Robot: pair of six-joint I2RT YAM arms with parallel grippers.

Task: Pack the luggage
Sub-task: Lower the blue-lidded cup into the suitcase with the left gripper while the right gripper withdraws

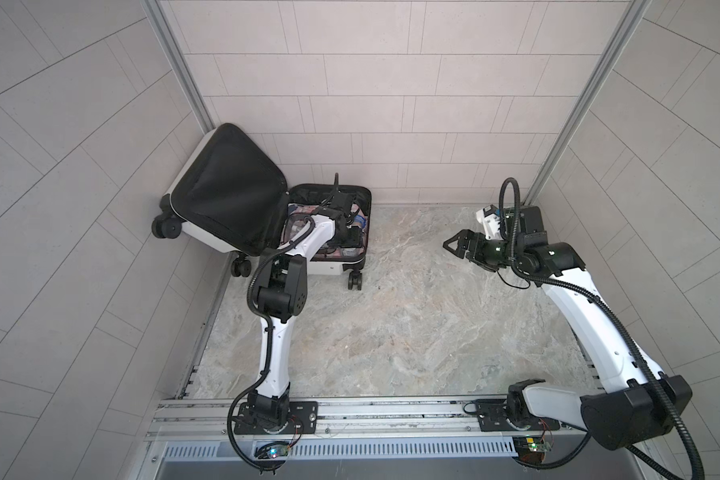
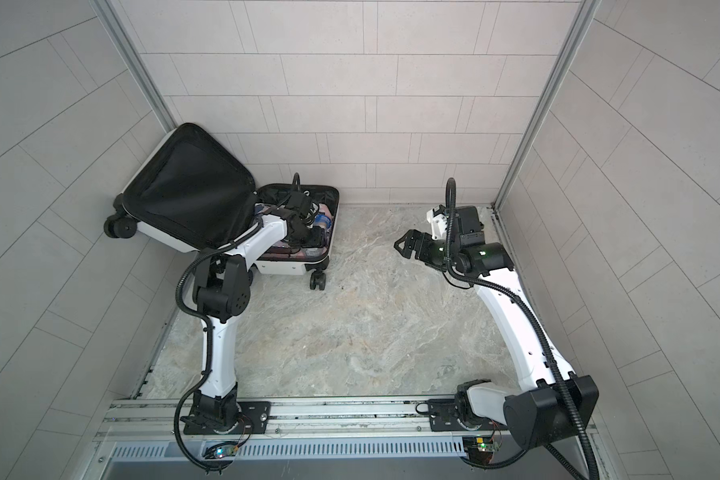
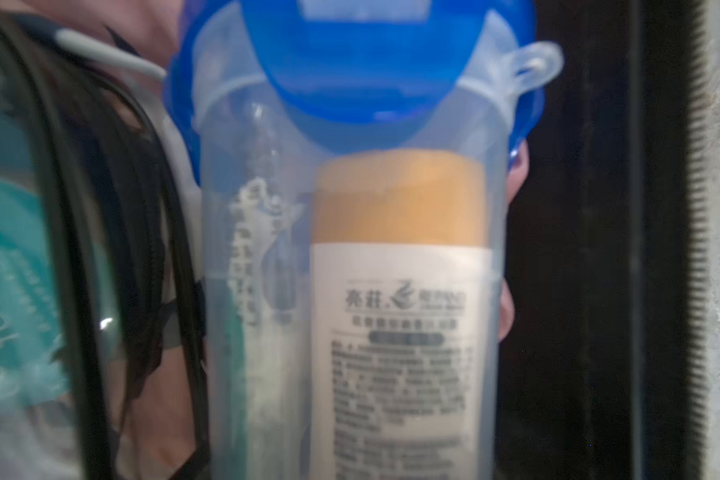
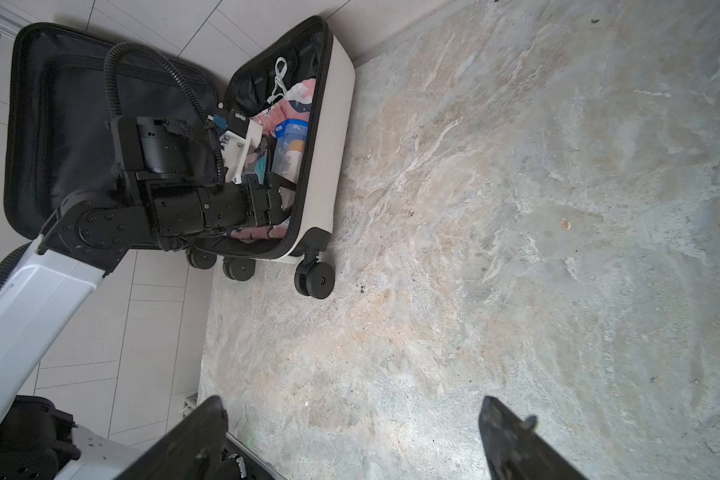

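Observation:
The luggage (image 1: 329, 269) (image 2: 285, 267) (image 4: 335, 124), a small white suitcase with black lining, lies open at the back left, its lid (image 1: 225, 187) leaning on the wall. My left gripper (image 1: 347, 237) (image 2: 313, 239) (image 4: 277, 195) reaches into the lower half. A clear cup with a blue lid (image 3: 350, 249) (image 4: 292, 149) sits in its jaws, holding an orange-capped bottle; it fills the left wrist view and hides the fingers. My right gripper (image 1: 449, 245) (image 2: 400, 245) (image 4: 350, 419) hangs open and empty over the stone floor at the right.
Beside the cup in the suitcase lie a clear black-trimmed pouch (image 3: 80, 291) and pink clothing (image 4: 296, 104). The suitcase's black zipper wall (image 3: 591, 249) runs close along the cup's other side. Tiled walls enclose the marbled floor (image 1: 391, 324) on three sides.

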